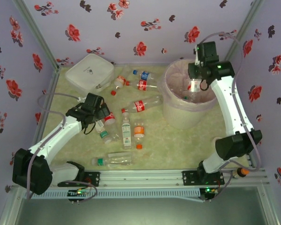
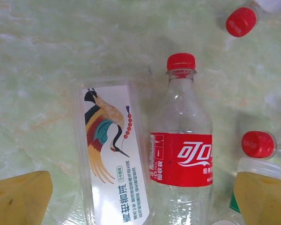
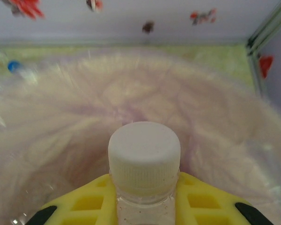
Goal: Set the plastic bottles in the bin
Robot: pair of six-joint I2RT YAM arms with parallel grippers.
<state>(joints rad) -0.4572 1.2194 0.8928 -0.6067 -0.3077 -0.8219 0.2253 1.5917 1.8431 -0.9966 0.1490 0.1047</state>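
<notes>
The bin point(image 1: 178, 117) stands far right on the table point(image 1: 178, 145), a case point(image 1: 89, 70) far left. The plastic bottles point(image 1: 141, 106) lie between and nearer (another bottle point(image 3: 144, 154) point(image 1: 195, 86) hangs over the bin in the right gripper); the left gripper point(image 1: 96, 115) hovers above the left-hand ones.

The top camera looks down from high above the near edge onto the whole green marbled counter point(image 1: 178, 145). The left wrist camera faces it straight down, close. The right wrist camera peers closely into the pink-lined round bin point(image 3: 225, 108), also seen from the top view.
</notes>
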